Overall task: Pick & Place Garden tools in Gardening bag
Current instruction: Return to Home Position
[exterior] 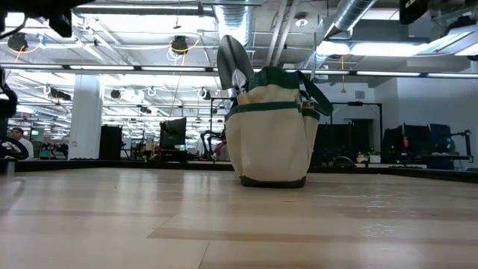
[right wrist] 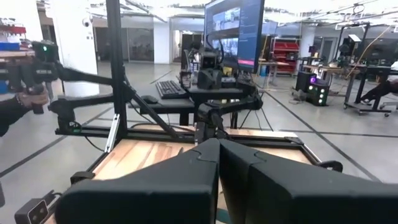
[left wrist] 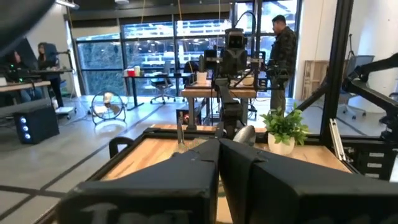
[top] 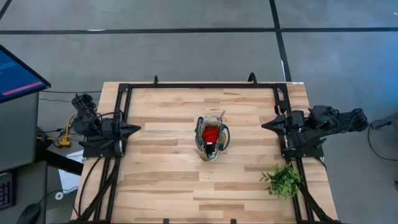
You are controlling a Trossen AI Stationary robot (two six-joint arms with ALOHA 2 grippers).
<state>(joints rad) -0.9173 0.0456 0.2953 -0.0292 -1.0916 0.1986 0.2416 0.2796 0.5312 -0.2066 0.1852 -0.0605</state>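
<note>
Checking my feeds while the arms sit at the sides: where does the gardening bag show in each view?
High view: gardening bag at the centre of the table.
Low view: bag upright, just right of centre.
Left wrist view: partly visible behind the fingers, near the centre.
Right wrist view: only a green sliver between the fingers, at the bottom edge.
Shared landmark: the table, in all four.

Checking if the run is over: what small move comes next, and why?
Probably hold both arms parked: the left pincer and right pincer sit shut at opposite edges of the table, the gardening bag holds the red item, and only the plant sprig lies outside.
</note>
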